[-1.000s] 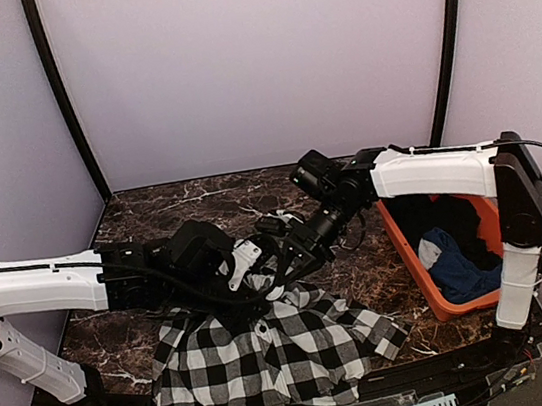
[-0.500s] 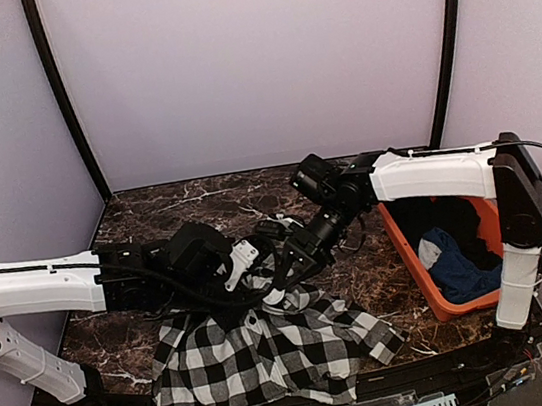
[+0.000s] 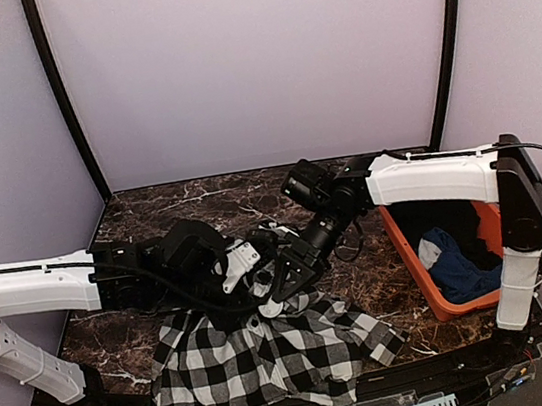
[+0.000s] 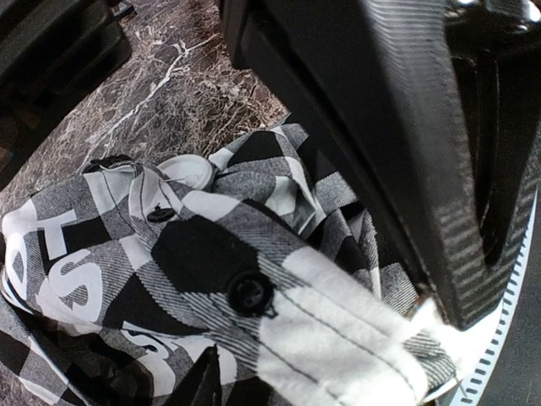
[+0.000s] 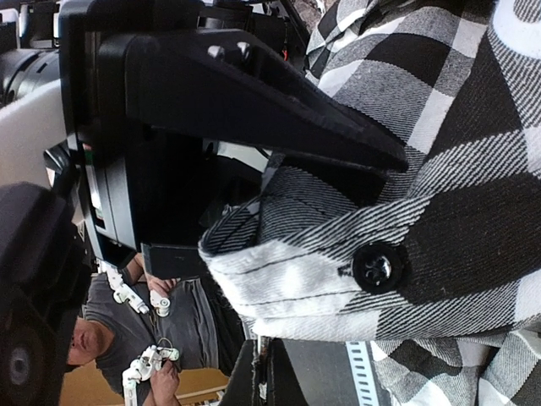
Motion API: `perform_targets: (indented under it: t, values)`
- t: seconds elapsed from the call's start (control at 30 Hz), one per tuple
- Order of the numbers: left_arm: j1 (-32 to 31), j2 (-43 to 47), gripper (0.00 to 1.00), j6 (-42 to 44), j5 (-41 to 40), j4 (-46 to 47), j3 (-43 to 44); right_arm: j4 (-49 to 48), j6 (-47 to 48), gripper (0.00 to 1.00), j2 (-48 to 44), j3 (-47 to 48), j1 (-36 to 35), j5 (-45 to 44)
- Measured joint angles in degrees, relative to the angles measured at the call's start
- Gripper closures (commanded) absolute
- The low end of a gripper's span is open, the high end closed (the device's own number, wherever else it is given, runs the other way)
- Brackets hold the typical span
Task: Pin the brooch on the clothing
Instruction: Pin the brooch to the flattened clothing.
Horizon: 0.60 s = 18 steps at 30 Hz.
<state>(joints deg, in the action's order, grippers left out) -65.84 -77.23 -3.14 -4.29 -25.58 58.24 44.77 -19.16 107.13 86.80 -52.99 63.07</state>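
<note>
1. Location: the flannel shirt [image 3: 263, 361] lies crumpled along the near edge of the worktop [image 3: 152, 215], about midway along it. Its far part is bunched up to where the two arms meet. An orange basket [image 3: 411, 264] holding a blue garment [image 3: 458, 273] sits at the right edge.
2. Grip on the right: the right fingers [image 3: 290, 266] are closed. In the left wrist view the white end of a buttoned band [image 4: 279, 313] runs right up to their tip, so they seem to pinch the shirt there.
3. Grip on the left: the left fingers [image 3: 245, 267] sit just beside them over the same band. They are parted, not clamped.
4. Brooch: I cannot pick it out for certain in any view. It may be hidden among the fingers and folds.
5. Slip risk: the pinch sits at the very end of the band, so a tug from the other arm could pull the cloth free and let it sag.
6. Layer risk: the fabric here is folded over itself, so the pin could pass through two layers or skate off.
7. Collision risk: the arms are crowded together, so a sideways correction could knock one against the other.
8. Drop risk: a brooch released before its pin catches would fall into the folds.
</note>
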Motion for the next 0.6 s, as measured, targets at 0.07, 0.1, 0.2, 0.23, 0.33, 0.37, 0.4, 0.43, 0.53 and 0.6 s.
perform_targets:
  t: [0.07, 0.1, 0.2, 0.23, 0.33, 0.37, 0.4, 0.43, 0.53, 0.6]
  values:
    - [0.11, 0.00, 0.38, 0.68, 1.11, -0.02, 0.00, 0.61, 0.74, 1.00, 0.00, 0.04, -0.24, -0.11]
    - [0.26, 0.00, 0.34, 1.05, 1.97, -0.13, 0.00, 1.07, 1.18, 1.00, 0.00, 0.07, -0.39, -0.09]
    - [0.83, 0.00, 0.17, 1.81, 4.57, -0.79, 0.00, 3.17, 2.78, 1.00, 0.00, 0.13, -1.14, 0.13]
    - [1.05, 0.00, 0.14, 2.08, 5.77, -1.16, 0.00, 3.54, 3.21, 1.00, 0.00, 0.11, -1.38, 0.20]
    - [1.49, 0.00, 0.08, 2.84, 9.90, -2.10, 0.00, 4.48, 4.72, 1.00, 0.00, 0.04, -1.77, 0.92]
    - [1.66, 0.00, 0.07, 3.26, 11.82, -2.54, -0.02, 4.26, 5.27, 1.00, 0.00, 0.00, -1.81, 1.27]
    - [1.70, 0.00, 0.05, 3.65, 13.22, -2.60, -0.02, 3.72, 5.66, 1.00, 0.00, -0.04, -1.84, 1.51]
    - [1.86, 0.00, 0.04, 3.87, 15.02, -2.51, -0.02, 2.97, 5.90, 1.00, 0.00, -0.04, -1.84, 1.60]
    - [2.95, 0.04, 0.01, 4.44, 20.00, -0.83, -0.02, -0.63, 6.75, 1.00, 0.00, -0.04, -1.75, 1.81]
    - [4.26, 0.07, 0.01, 4.87, 22.95, -0.52, -0.02, -1.99, 7.19, 1.00, 0.00, -0.04, -1.81, 2.21]
